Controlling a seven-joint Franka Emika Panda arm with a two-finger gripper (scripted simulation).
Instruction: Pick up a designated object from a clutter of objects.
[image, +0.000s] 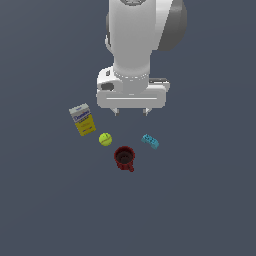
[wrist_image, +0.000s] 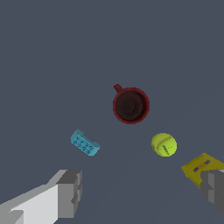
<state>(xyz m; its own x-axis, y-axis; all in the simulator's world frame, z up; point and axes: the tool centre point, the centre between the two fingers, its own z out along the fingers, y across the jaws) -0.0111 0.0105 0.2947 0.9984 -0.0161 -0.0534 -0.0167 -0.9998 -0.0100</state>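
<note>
You are at the approach step: the gripper (image: 131, 113) hangs high above the dark floor (image: 200, 210) with its fingers (wrist_image: 70, 192) spread wide and nothing between them, so nothing is picked up yet. Your next move, as I judge it, calls for shifting the claw over the cyan studded block (image: 150, 141), turning the jaws to span its narrow sides, then descending. The block lies flat below and off to one side of the claw, nearer one fingertip than the other, apart from the dark red mug (image: 124, 158), the yellow-green ball (image: 105, 139) and the yellow-and-white box (image: 82, 119).
</note>
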